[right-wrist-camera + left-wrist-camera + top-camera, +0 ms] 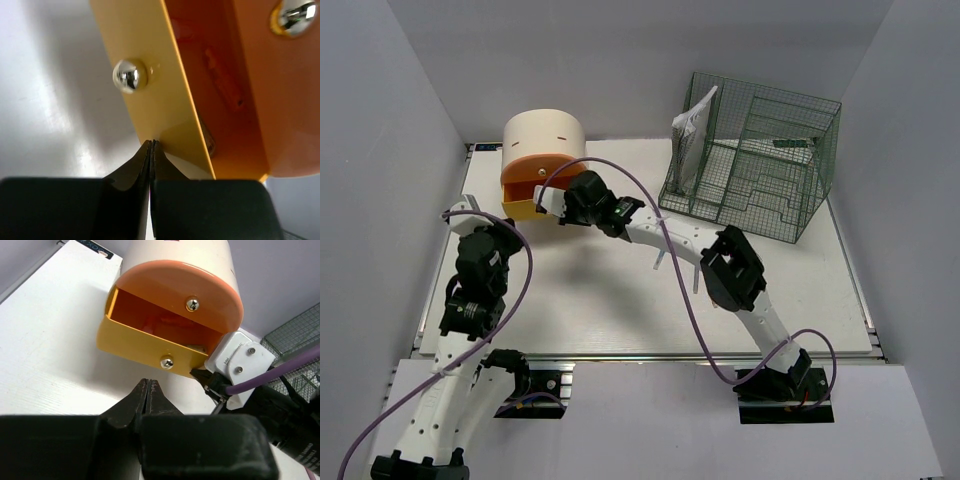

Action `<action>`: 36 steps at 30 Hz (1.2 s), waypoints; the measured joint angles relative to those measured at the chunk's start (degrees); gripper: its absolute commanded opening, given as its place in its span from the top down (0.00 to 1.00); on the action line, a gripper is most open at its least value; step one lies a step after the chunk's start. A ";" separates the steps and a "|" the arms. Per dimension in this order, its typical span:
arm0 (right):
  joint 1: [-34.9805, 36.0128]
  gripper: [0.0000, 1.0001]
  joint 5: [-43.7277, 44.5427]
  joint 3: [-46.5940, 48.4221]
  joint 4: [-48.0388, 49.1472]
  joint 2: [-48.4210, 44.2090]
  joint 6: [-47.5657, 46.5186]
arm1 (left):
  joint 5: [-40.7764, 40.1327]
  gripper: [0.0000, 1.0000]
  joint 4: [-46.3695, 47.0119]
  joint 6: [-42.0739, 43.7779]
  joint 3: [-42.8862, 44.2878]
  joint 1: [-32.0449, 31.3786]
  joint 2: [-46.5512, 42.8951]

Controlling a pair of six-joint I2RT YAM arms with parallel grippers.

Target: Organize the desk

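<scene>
The white desk (620,310) carries a cream-and-orange round drawer box (542,135) at the back left. Its yellow lower drawer (145,342) is pulled open, with a metal knob (130,76) on the front. My right gripper (151,143) is shut and empty, with its tips touching the lower edge of the yellow drawer front (150,65). In the top view the right gripper (540,207) reaches across the desk to the drawer. My left gripper (147,382) is shut and empty, a little in front of the drawer; in the top view it (508,230) is at the left.
A green wire rack (760,165) stands at the back right with a white packet (692,130) leaning inside its left end. The right arm's purple cable (670,270) loops over the middle of the desk. Grey walls enclose the left, back and right.
</scene>
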 measured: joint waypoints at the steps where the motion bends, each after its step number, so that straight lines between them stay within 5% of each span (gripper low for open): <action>1: 0.04 1.00 1.25 0.00 1.09 0.28 -0.09 | -0.33 0.88 -0.04 -0.09 0.00 0.00 -0.13; 19: 0.39 1.00 10.49 1.53 15.82 6.54 -4.33 | -3.13 0.88 -0.02 -0.70 -0.07 0.00 -1.86; 36: -0.26 1.00 11.93 5.25 19.08 8.68 -5.05 | -3.76 0.89 0.00 -0.63 -0.37 -0.02 -1.53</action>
